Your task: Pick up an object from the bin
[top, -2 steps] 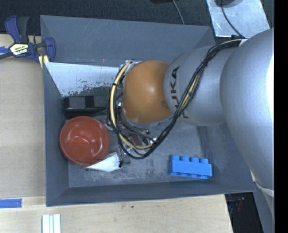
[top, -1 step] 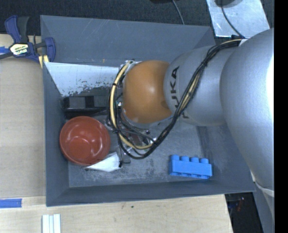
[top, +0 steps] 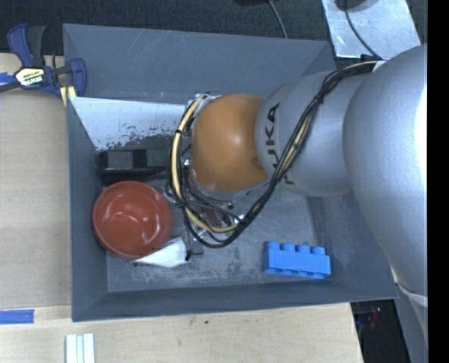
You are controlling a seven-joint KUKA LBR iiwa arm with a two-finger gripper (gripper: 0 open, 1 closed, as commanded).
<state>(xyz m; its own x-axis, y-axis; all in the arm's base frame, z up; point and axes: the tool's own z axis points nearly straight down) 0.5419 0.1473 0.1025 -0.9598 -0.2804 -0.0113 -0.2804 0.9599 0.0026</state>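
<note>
Camera view: the arm's gripper (top: 196, 242) sits low at centre frame, just beside a red bowl (top: 132, 218) and a white scrap (top: 164, 256) at lower left. Cables mask it, so I cannot tell its opening or hold. Likely the descent step; next, close on something, then lift.

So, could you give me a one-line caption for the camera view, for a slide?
KUKA arm reaches into the grey bin next to a red bowl; a blue toy brick lies apart.
</note>
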